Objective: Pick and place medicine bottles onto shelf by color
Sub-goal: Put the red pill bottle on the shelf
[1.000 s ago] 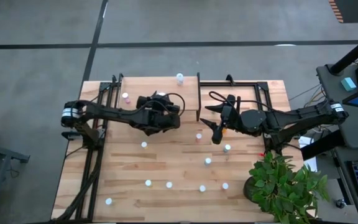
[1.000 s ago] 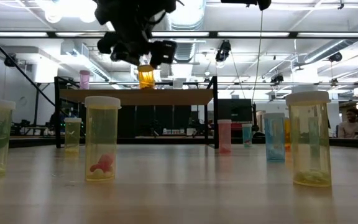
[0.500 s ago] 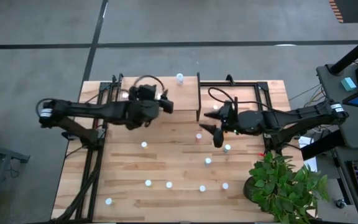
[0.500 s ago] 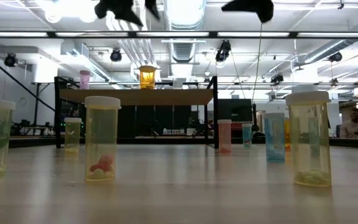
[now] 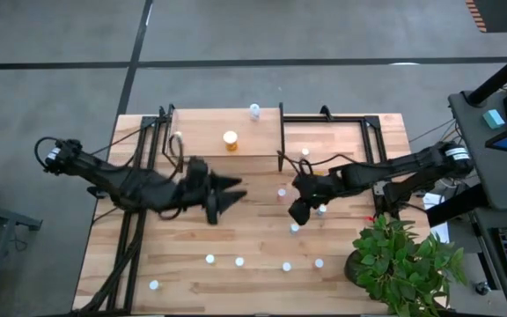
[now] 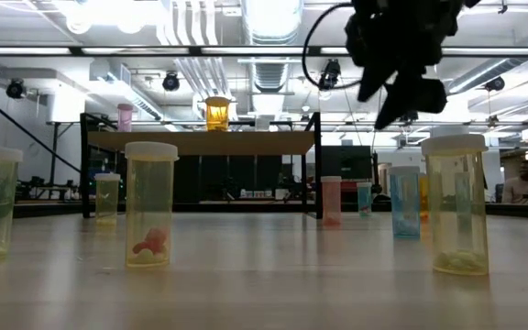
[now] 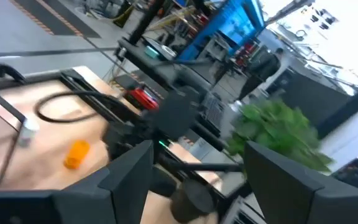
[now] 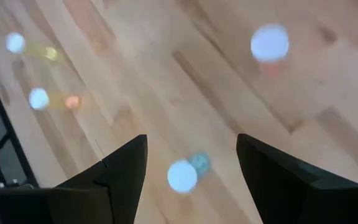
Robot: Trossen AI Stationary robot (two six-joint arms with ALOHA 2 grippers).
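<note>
Both pincers hang spread and empty over the bench (image 5: 174,273). Left pincer (image 5: 229,190) sits near the middle, pointing toward my right pincer (image 5: 296,210), which hovers just above a white-capped bottle (image 8: 182,175) with bluish contents, not touching it. On the shelf (image 5: 209,145) stands an orange bottle (image 5: 230,139), with a pink one (image 6: 125,115) at the far end. Other small clear bottles with pale caps are scattered upright across the bench, one yellowish bottle (image 6: 150,203) with pink pills inside.

Bright overhead ceiling lights (image 6: 108,11), glare above; both wrist views motion-blurred.
</note>
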